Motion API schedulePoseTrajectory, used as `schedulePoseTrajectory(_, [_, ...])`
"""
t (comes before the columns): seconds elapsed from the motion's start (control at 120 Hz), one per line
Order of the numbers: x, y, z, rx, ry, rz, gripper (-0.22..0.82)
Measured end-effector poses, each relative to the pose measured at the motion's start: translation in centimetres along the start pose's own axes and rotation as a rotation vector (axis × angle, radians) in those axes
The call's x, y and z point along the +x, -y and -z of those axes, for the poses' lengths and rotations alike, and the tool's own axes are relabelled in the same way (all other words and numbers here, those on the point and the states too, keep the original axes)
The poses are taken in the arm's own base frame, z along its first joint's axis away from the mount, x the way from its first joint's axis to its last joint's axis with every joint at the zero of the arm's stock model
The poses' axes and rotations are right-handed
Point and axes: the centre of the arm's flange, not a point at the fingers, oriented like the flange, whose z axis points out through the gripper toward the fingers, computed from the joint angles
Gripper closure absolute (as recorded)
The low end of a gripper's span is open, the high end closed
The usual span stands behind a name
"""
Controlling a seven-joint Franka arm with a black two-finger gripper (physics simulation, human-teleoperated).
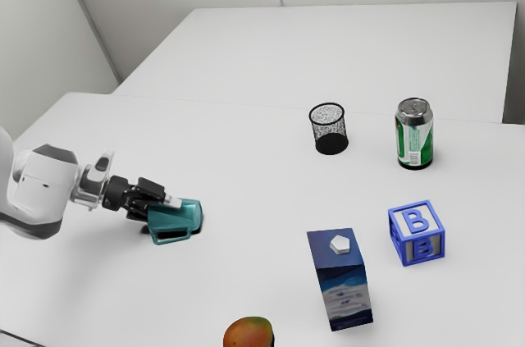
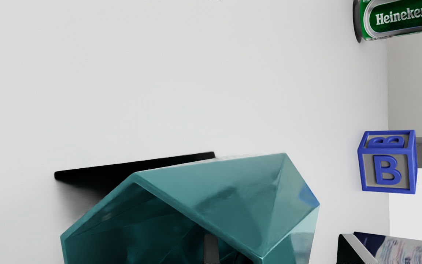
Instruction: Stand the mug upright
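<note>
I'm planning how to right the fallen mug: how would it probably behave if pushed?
The mug would probably slide rather than roll, as its sides are flat facets. Its crisp edges suggest it is stiff. Its glossy surface may be somewhat slippery.

You are getting bright, even, whitish light across the table [image 1: 238,158], its source hidden from you. In the exterior view, soft grey shade is spreading below the mug [image 1: 175,216], and the can [image 1: 414,135] near the table's far edge is catching glints on its metal top. In the wrist view, the mug's upper facets are shining pale, one is mirroring the blue of the block [image 2: 387,161], and its inside is falling into deep teal gloom. Beside it a hard-edged black patch [image 2: 123,170] is showing; you can't be sure it's shadow.
</note>
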Motion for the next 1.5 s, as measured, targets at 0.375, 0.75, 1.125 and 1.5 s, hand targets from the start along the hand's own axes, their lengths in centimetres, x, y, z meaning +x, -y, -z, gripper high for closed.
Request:
schedulePoseTrajectory(0.375, [0.7, -0.9, 0.0, -0.008, -0.009, -0.064, 0.64])
schedulePoseTrajectory(0.75, [2.5, -5.2, 1.1, 0.001, -0.036, -0.191, 0.77])
schedulePoseTrajectory(1.125, [8.5, -13.6, -0.1, 0.428, 0.257, -0.571, 0.79])
schedulePoseTrajectory(1.5, [9.9, -18.6, -8.2, 0.79, 0.493, -0.762, 0.79])
